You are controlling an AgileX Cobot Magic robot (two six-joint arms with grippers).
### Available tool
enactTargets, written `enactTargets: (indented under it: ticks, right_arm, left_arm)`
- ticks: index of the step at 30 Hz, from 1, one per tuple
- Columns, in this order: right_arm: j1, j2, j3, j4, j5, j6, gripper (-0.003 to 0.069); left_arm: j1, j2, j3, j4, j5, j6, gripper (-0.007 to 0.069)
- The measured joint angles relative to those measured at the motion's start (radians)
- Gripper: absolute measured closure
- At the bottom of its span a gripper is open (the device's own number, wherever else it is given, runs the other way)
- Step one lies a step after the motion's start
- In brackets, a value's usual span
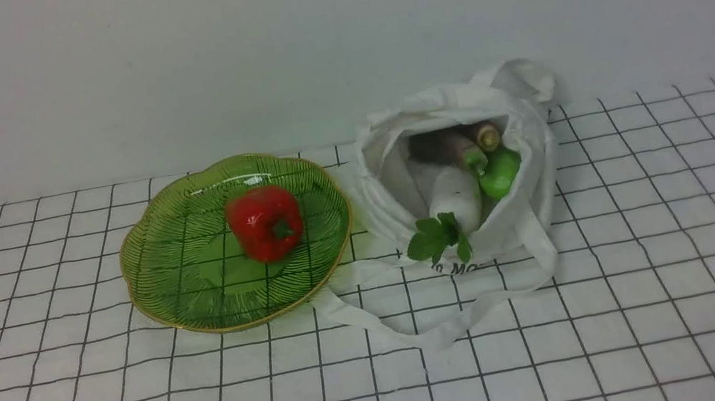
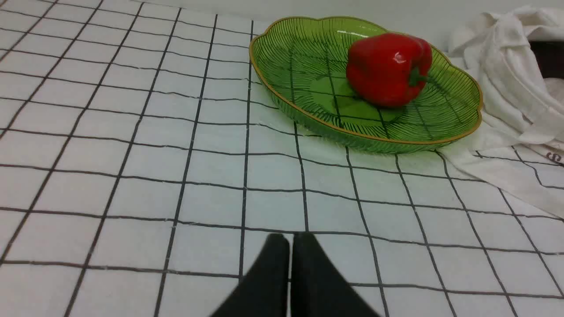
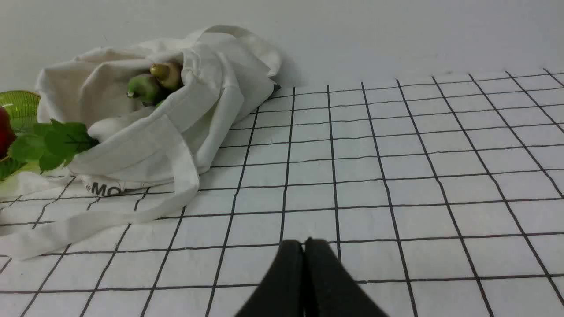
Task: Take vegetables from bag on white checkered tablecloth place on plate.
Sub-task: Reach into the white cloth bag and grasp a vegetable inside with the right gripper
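The white cloth bag [image 1: 520, 217] lies open on the white checkered tablecloth [image 1: 671, 293], right of the green glass plate [image 1: 174, 275]. Inside the bag I see a white radish [image 1: 455, 195] with green leaves [image 1: 438, 238], a bright green vegetable [image 1: 500, 173] and the dark eggplant [image 1: 439, 145]. A red bell pepper [image 1: 265, 223] lies on the plate. My left gripper [image 2: 290, 240] is shut and empty, low over the cloth, short of the plate [image 2: 286, 66]. My right gripper [image 3: 304, 244] is shut and empty, right of the bag [image 3: 145, 136]. Neither gripper shows in the front view.
The bag's long straps [image 1: 423, 331] trail forward over the cloth between plate and bag. A plain white wall [image 1: 330, 38] stands close behind both. A yellowish stub [image 1: 486, 134] lies deep in the bag.
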Motion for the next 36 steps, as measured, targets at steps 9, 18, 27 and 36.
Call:
enactTargets:
  ticks: [9, 18, 27, 36]
  right_arm:
    - [0.0, 0.0, 0.0, 0.0, 0.0, 0.0, 0.0673]
    - [0.0, 0.0, 0.0, 0.0, 0.0, 0.0, 0.0673]
    - [0.0, 0.0, 0.0, 0.0, 0.0, 0.0, 0.0673]
    - [0.0, 0.0, 0.0, 0.085, -0.001, 0.055, 0.0673]
  left_arm:
    - [0.0, 0.0, 0.0, 0.0, 0.0, 0.0, 0.0632]
    - [0.0, 0.0, 0.0, 0.0, 0.0, 0.0, 0.0632]
    - [0.0, 0.0, 0.0, 0.0, 0.0, 0.0, 0.0632]
    - [0.0, 0.0, 0.0, 0.0, 0.0, 0.0, 0.0632]
